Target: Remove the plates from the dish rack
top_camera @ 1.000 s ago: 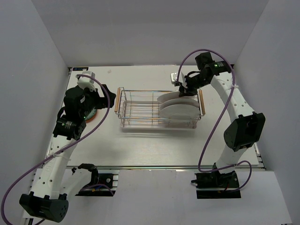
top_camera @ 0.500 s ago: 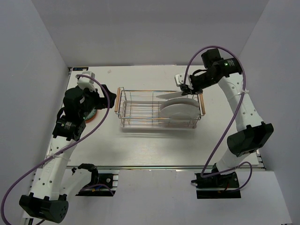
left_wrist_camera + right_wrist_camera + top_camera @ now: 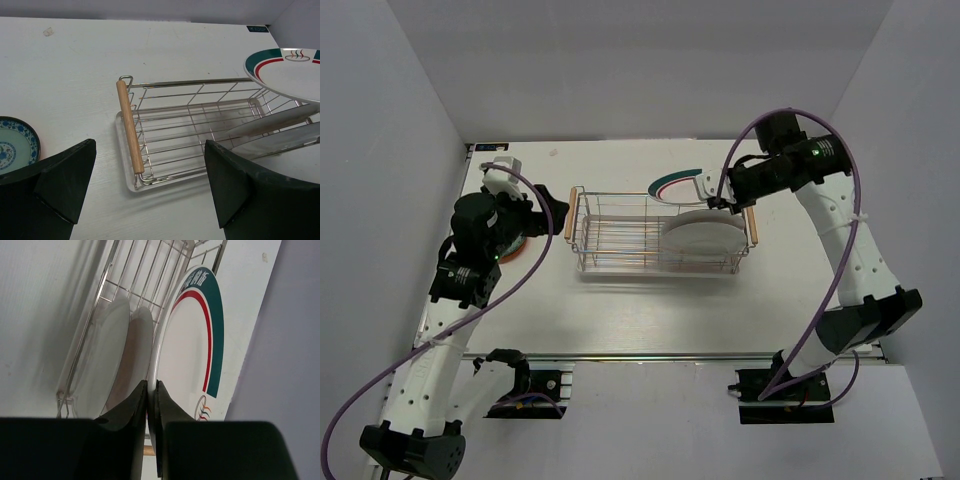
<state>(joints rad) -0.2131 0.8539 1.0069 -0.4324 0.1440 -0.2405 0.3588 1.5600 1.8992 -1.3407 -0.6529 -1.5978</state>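
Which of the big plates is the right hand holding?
The green-and-red-rimmed plate, pinched at its edge by the right hand and held above the rack. The plain white plates stand in the rack.

Round white plate [image 3: 287, 75] bears a teal-green rim band, thin red line and small emblem; two other round plates [image 3: 700, 235] are plain white; chrome wire rack [image 3: 190, 83] has pale wooden handles [image 3: 130, 127]; small round dish [image 3: 10, 145] shows blue-on-teal florals.

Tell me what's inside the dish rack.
Two white plates lean at the rack's right end; the rest looks empty. The right gripper holds a green-rimmed plate above. Beneath the plates is hidden.
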